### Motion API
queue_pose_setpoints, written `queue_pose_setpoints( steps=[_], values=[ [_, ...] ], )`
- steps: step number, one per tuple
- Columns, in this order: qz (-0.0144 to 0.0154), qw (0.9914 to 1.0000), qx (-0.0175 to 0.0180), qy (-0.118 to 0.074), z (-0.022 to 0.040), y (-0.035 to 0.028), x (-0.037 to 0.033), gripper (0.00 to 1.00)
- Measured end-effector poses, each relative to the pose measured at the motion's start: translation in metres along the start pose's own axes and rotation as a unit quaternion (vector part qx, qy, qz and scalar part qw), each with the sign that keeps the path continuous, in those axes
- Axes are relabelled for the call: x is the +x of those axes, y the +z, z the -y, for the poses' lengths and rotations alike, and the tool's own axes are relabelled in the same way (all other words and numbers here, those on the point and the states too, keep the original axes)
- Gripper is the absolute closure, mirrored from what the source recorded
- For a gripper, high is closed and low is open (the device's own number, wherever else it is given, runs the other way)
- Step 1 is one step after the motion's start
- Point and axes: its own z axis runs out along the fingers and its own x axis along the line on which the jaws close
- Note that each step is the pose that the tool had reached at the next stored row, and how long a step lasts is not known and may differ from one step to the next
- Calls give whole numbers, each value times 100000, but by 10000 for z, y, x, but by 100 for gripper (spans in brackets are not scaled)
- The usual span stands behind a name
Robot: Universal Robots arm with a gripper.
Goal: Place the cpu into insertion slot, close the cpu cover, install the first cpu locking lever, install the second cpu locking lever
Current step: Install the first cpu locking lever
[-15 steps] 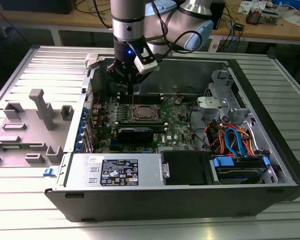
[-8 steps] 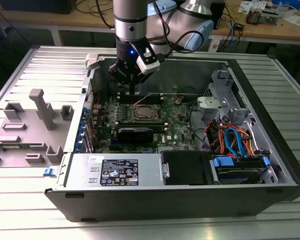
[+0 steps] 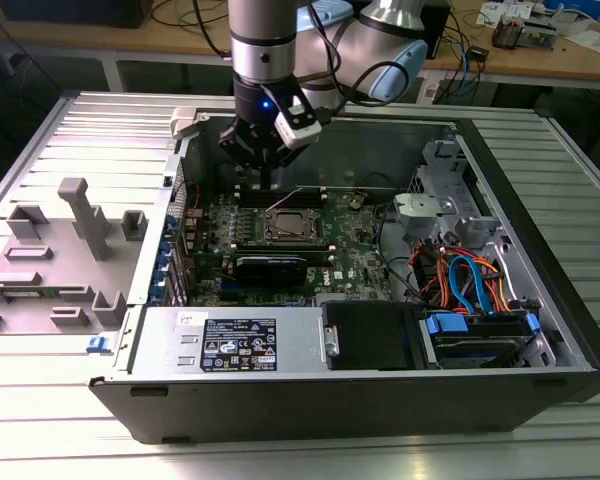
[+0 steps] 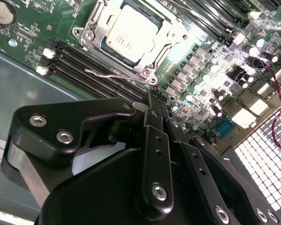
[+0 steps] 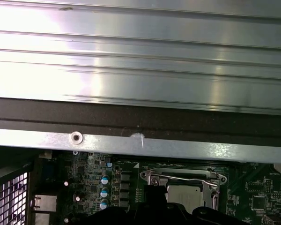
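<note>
Chip [image 4: 131, 35] sits under its lowered cover [image 4: 97, 29], so the lever step seems in hand. Tool [image 4: 154, 101], pressed together beside the cover, likely must push the lever [image 4: 110, 72] down

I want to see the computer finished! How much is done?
Done: the cpu sits in the insertion slot, with the cpu cover down around it. In hand: the shut gripper hovers by a wire locking lever. Left: that lever looks unhooked; the other I cannot judge.

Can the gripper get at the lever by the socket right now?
Probably yes. The gripper hangs close over the lever, beside the cpu, and nothing seems to lie between them.
</note>
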Motion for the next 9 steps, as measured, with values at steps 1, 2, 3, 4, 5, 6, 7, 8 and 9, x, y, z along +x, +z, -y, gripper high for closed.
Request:
queue_pose_setpoints(
  steps=[1, 2, 3, 4, 5, 6, 7, 8, 9],
  values=[
    [-6, 100000, 8, 3, 1, 1, -3, 89],
    [-14, 100000, 13, 8, 1, 1, -2, 89],
    [-10, 100000, 13, 8, 1, 3, -4, 89],
    [-8, 100000, 8, 7, 0, 4, -5, 89],
    [-10, 100000, 9, 6, 0, 4, -5, 89],
    [-8, 100000, 8, 6, 0, 4, -5, 89],
    [-7, 100000, 7, 6, 1, 5, -6, 89],
    [-6, 100000, 7, 7, 0, 5, -6, 89],
    [-8, 100000, 7, 8, 0, 5, -6, 89]
  ],
)
